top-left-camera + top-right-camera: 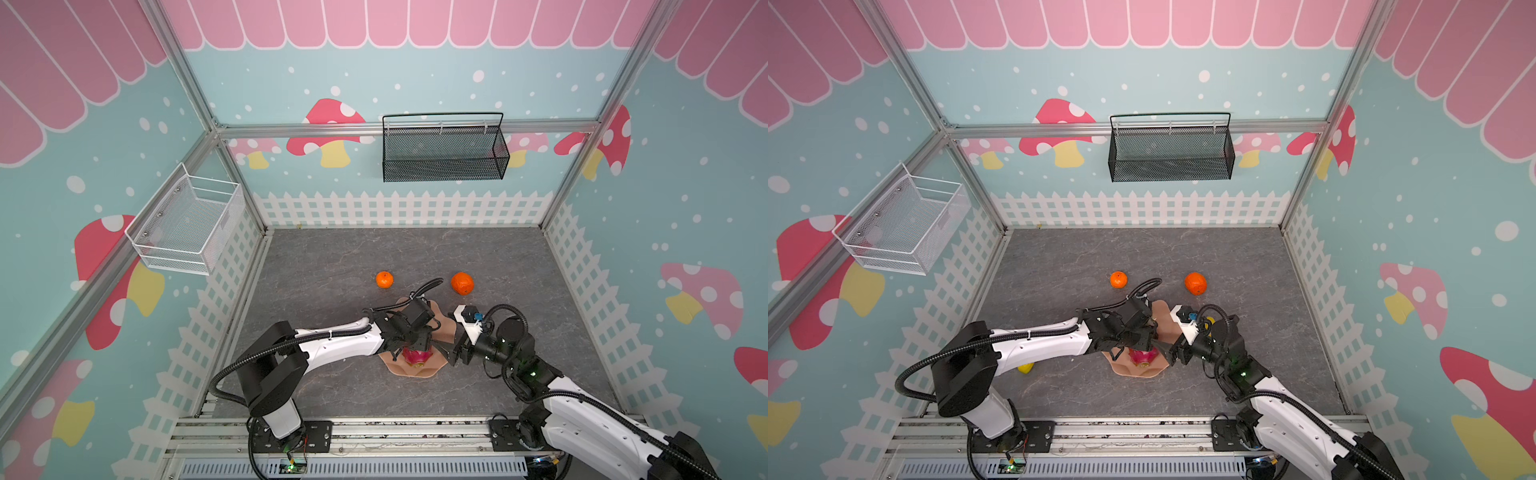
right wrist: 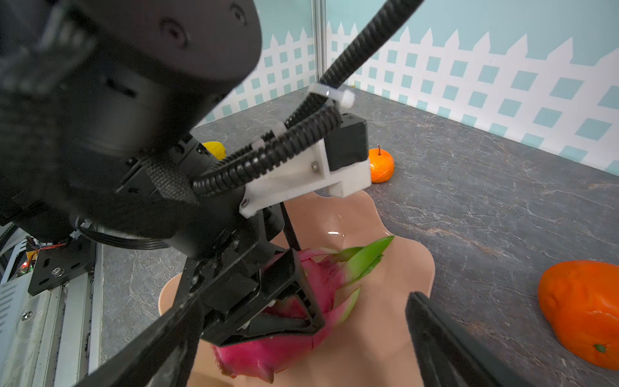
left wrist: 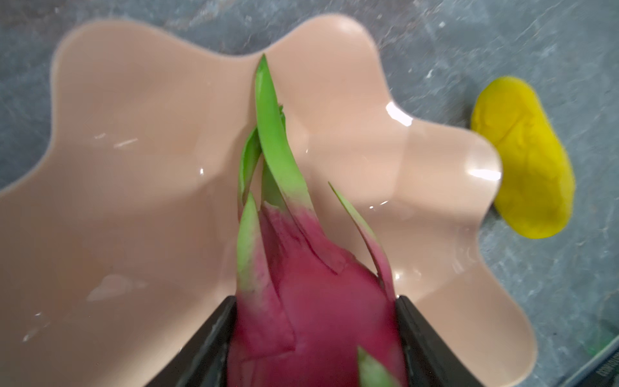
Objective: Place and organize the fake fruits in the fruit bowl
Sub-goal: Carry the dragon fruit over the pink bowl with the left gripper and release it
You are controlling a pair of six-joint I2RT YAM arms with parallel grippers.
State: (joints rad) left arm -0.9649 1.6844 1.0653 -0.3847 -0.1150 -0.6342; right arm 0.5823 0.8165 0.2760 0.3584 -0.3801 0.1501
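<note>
Over fruit bowl, left gripper grips dragon fruit; right gripper at rim.

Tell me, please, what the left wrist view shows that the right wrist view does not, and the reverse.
Left wrist only: a whole yellow fruit lying beside the rim of the peach bowl. Right wrist only: two oranges on the table, one far, one near, plus the fence-printed wall and the left arm from outside. Both: the dragon fruit between the fingers of the left claw, over the bowl.
</note>
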